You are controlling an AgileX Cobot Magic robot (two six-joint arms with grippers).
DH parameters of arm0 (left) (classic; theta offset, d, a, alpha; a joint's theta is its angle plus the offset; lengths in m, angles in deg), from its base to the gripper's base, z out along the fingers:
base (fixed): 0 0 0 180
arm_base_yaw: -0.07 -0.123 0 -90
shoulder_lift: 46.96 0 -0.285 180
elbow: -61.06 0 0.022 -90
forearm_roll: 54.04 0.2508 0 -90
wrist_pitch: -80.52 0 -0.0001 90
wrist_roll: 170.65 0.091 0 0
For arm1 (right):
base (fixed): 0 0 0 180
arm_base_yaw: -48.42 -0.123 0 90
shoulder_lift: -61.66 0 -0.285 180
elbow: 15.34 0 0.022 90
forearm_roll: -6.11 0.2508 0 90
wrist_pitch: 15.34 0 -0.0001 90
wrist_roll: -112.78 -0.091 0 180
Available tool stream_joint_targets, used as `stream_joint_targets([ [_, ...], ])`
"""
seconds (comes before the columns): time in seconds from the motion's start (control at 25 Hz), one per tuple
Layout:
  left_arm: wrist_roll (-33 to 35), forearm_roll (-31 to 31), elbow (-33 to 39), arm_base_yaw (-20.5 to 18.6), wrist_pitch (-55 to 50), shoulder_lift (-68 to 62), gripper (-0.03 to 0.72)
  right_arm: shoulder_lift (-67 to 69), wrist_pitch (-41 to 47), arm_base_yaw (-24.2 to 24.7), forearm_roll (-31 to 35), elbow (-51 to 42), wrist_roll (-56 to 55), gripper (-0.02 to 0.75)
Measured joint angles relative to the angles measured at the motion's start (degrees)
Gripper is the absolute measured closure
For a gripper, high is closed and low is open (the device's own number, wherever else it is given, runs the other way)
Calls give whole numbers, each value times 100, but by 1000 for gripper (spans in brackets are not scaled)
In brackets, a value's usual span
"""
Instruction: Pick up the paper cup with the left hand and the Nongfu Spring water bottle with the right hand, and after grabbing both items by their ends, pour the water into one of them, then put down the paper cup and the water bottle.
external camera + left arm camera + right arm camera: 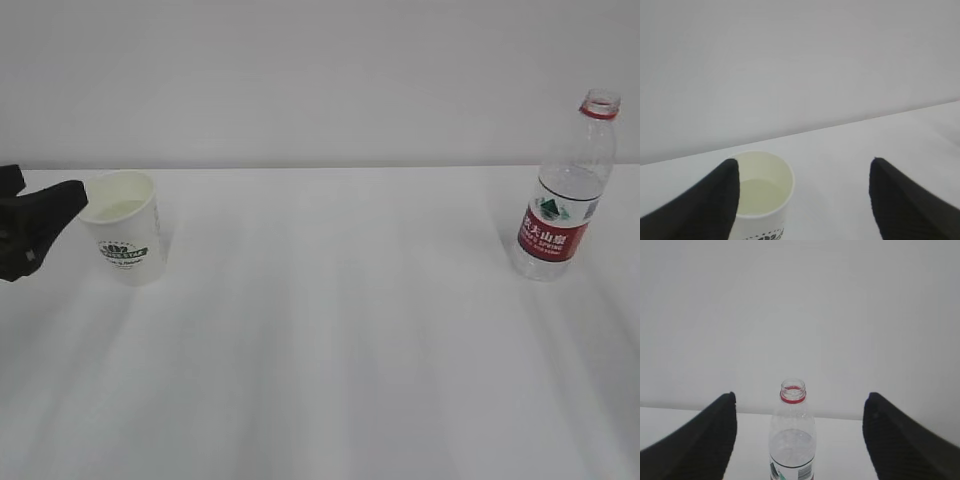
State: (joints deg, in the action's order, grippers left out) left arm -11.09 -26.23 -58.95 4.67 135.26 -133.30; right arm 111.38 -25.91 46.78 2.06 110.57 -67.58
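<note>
The white paper cup [125,240] with a green-and-black logo stands upright at the left of the table. My left gripper [40,195] is open just left of it, at rim height. In the left wrist view the cup [767,175] sits against the left finger [715,200], off centre in the wide gap of the gripper [804,161]. The uncapped Nongfu Spring water bottle [560,200] stands upright at the far right. My right gripper [800,395] is open, and the bottle [792,440] stands centred ahead of its fingers, with clear water [792,450] inside. This gripper is outside the exterior view.
A bare white table [340,330] stretches between cup and bottle, with a plain white wall [320,80] behind it. The bottle stands near the right edge of the exterior view.
</note>
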Motion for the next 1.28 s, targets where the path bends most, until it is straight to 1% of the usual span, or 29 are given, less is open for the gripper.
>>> stream_joint_targets([
  [0.32, -171, 0, 12, 0, -1135, 869, 101, -117, 758, 0, 0, 471, 0, 146],
  [0.52, -217, 0, 54, 0, -1615, 1400, 101, -408, 1211, 0, 0, 520, 0, 146],
  [0.92, -231, 0, 68, 0, -2567, 2452, 101, -893, 1503, 0, 0, 522, 0, 146],
  [1.28, -686, 0, 68, 0, -3651, 3347, 101, -1209, 1936, 0, 0, 765, 0, 146],
])
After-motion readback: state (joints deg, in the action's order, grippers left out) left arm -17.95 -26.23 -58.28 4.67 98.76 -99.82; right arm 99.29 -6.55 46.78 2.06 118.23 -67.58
